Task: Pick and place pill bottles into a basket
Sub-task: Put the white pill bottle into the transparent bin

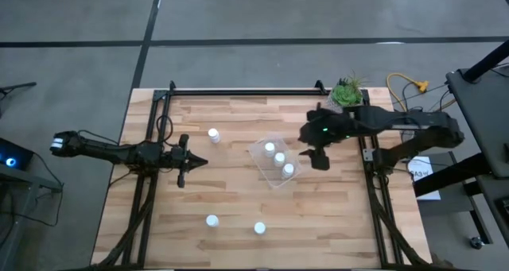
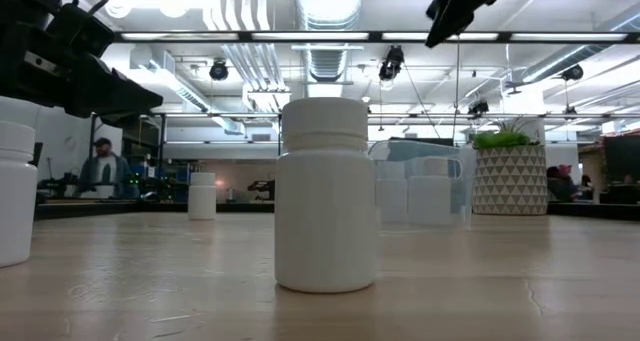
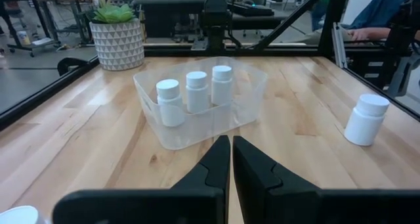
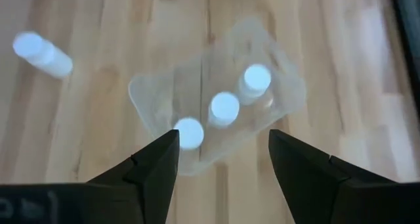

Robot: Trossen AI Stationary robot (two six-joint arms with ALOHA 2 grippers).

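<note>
Inside basket (image 1: 273, 169) three pill bottles (image 1: 279, 159); three outside (image 1: 213, 134).

You are seeing one bottle (image 2: 14, 193) being cut off at the low view's edge, and the tub (image 2: 425, 186) sitting partly hidden behind the nearest bottle (image 2: 325, 195).

Pale wooden table top (image 1: 238, 199) of joined planks, grain and knots showing, smooth with a soft sheen. Clear plastic basket (image 3: 246, 96), thin-walled, glossy, slightly cloudy. White plastic pill bottles (image 3: 196, 91), opaque, smooth, satin rather than shiny; ridged step under the cap of the nearest one (image 2: 325, 209). Black matt fingers (image 3: 213, 168) on the left gripper (image 3: 231, 159). Dark metal frame rails (image 1: 238, 90) along the table edges.
</note>
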